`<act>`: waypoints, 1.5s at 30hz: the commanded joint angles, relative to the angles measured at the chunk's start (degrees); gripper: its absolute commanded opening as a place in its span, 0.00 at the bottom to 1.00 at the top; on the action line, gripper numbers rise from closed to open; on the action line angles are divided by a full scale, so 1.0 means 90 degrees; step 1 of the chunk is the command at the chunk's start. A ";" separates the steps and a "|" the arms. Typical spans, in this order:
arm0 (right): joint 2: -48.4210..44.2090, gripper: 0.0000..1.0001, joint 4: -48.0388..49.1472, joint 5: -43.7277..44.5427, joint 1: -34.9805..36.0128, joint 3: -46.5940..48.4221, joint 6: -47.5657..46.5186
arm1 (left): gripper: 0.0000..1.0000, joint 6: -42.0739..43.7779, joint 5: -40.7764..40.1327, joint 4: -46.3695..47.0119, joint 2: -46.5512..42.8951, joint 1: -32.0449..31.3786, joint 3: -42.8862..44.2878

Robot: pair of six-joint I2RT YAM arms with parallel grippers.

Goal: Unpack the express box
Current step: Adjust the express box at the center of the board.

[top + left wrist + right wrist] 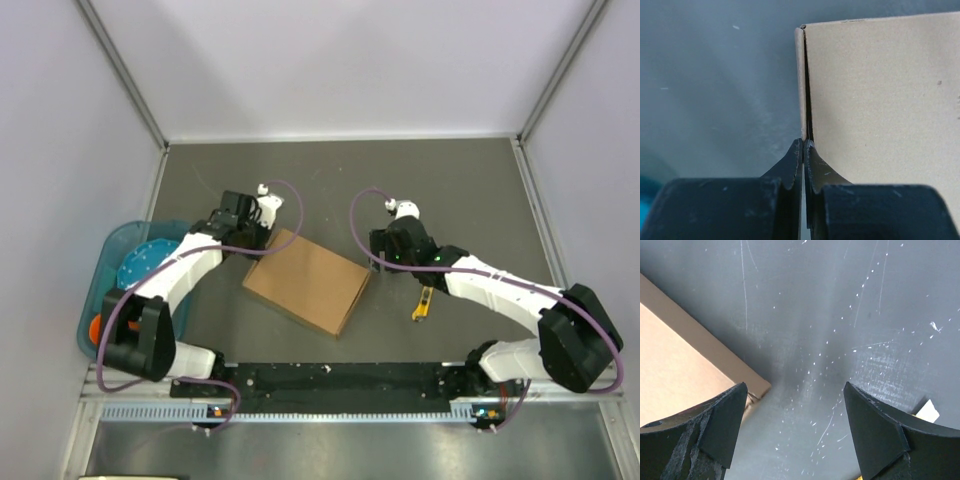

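The express box [308,281] is a flat brown cardboard box lying on the dark table between the arms. My left gripper [250,237] is at its far left corner. In the left wrist view the left gripper [804,143] is shut, its tips against the dark slit between the box's top face [880,95] and its narrow side strip. My right gripper [387,258] is open and empty just beyond the box's right corner. In the right wrist view the right gripper [795,390] hangs over bare table, with the box corner [680,355] by the left finger.
A small yellow utility knife [424,303] lies on the table right of the box, under the right arm. A blue bin [108,262] with a blue plate and an orange item stands at the left edge. Grey walls close in the table.
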 commanded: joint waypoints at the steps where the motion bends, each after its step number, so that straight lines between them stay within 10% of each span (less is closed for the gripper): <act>1: -0.0018 0.80 0.0245 -0.0193 0.0095 0.0132 0.0131 | 0.00 0.0209 -0.1553 0.0208 -0.0742 -0.0149 0.1032; 12: -0.0204 0.77 0.0323 -0.0730 0.0183 0.0278 0.0511 | 0.00 0.0736 -0.3557 -0.0358 -0.0840 -0.1125 0.2509; 31: 0.1456 0.29 0.3194 -0.2820 0.0174 0.0279 0.2777 | 0.00 0.1254 -0.5834 -0.0974 -0.0333 -0.3313 0.3437; 45: 0.1915 0.24 0.3371 -0.2791 0.0193 0.0093 0.3061 | 0.00 0.1185 -0.6457 -0.1102 0.0282 -0.4309 0.3701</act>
